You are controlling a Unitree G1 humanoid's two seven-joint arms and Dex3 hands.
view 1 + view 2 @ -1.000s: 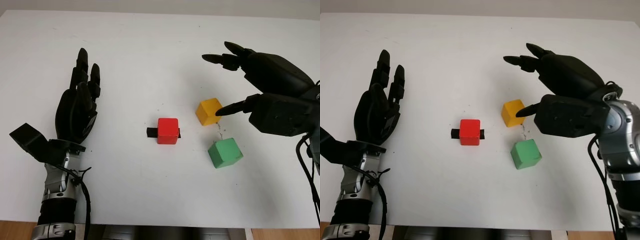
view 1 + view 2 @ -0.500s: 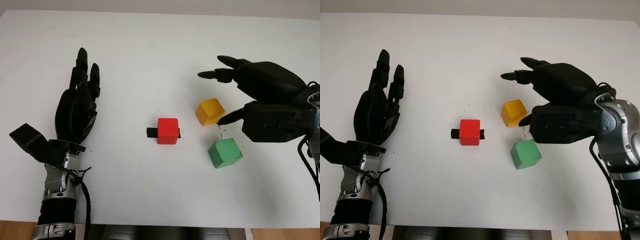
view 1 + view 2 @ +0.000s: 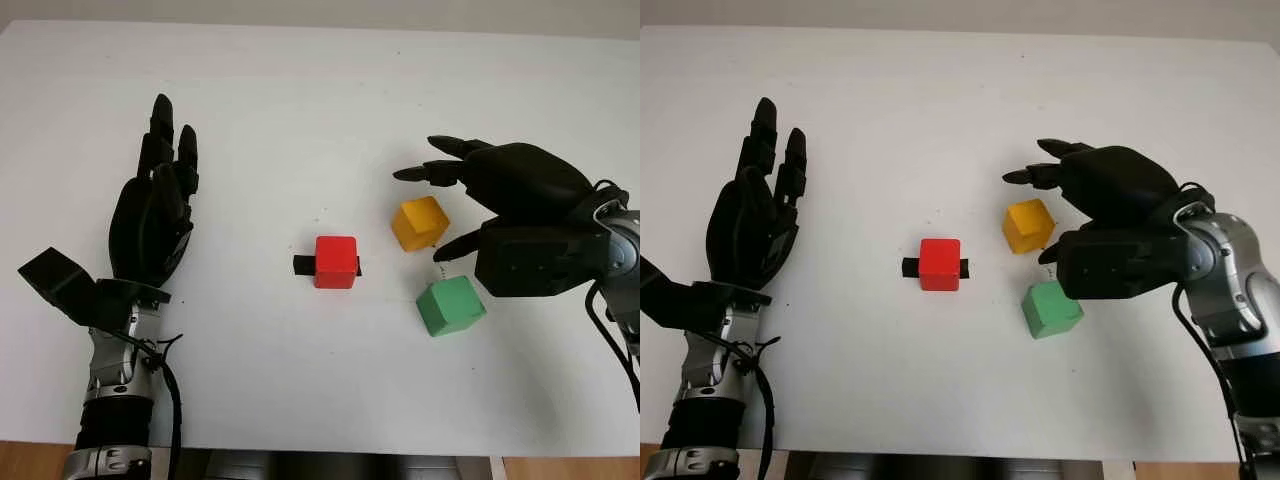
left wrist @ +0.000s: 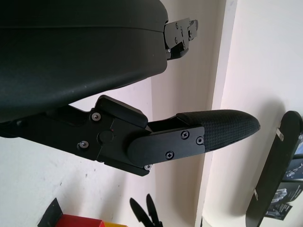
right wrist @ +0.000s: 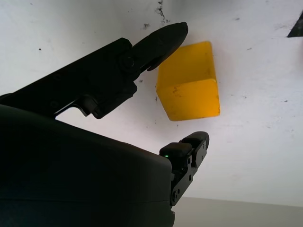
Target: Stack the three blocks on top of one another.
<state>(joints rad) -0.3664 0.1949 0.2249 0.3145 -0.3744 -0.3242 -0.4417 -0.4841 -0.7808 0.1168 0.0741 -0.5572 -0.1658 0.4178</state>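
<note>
Three blocks lie apart on the white table (image 3: 300, 100): a red block (image 3: 335, 262) in the middle, a yellow block (image 3: 419, 222) to its right and a green block (image 3: 450, 305) nearer the front. My right hand (image 3: 417, 216) hovers over the yellow block, open, with its fingers (image 3: 430, 171) beyond the block and its thumb (image 3: 452, 246) on the near side. In the right wrist view the yellow block (image 5: 189, 87) sits between the thumb (image 5: 161, 40) and a finger (image 5: 191, 146), ungrasped. My left hand (image 3: 155, 215) stays open at the table's left.
A short strip of black tape (image 3: 300, 264) pokes out from under the red block. The table's near edge (image 3: 320, 455) runs along the bottom, and the green block lies just below the right hand's palm.
My right hand has come down and toward me, so its fingers now bracket the yellow block. The blocks and the left hand have not moved.
</note>
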